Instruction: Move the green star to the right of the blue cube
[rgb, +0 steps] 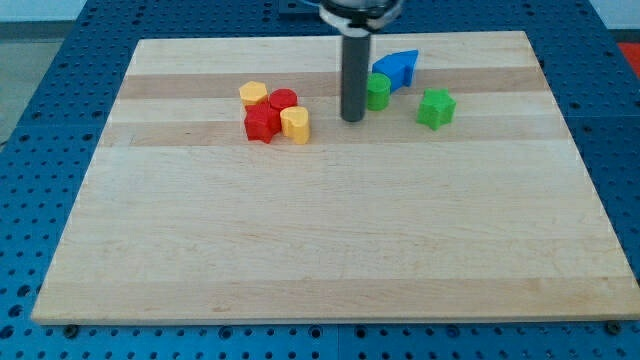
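The green star (436, 108) lies on the wooden board toward the view's upper right. The blue block (396, 67), just right of the rod, sits above and to the left of the star, a little apart from it. A green cylinder (379, 91) stands just below the blue block, touching it. My tip (352, 118) rests on the board immediately left of the green cylinder, well left of the green star.
A cluster sits left of my tip: a yellow block (253, 94), a red cylinder (284, 100), a red star-like block (262, 123) and a yellow heart-shaped block. The wooden board (320, 250) lies on a blue perforated table.
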